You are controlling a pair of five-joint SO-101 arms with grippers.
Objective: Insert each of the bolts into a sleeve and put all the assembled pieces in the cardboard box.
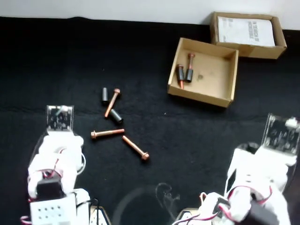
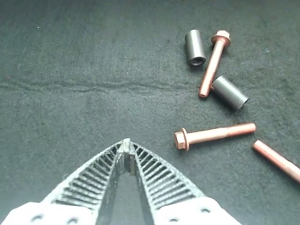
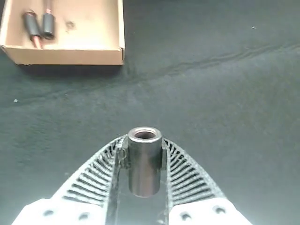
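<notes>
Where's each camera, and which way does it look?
High view: overhead, looking down at black cloth; both white arms show.
Left wrist view: on left arm, facing copper bolts, grey metal sleeves; shut left pincer shows.
Right wrist view: on right arm, facing brown cardboard box; right pincer grips grey sleeve.
Shared: high and right wrist views show that box.

Sleeve clamped in right end effector, near cardboard box.

A black cloth covers the counter, with a faint crease running left to right. At the far right sits a second shallow cardboard tray holding a white printed sheet. A pale wall lines the far edge.
</notes>
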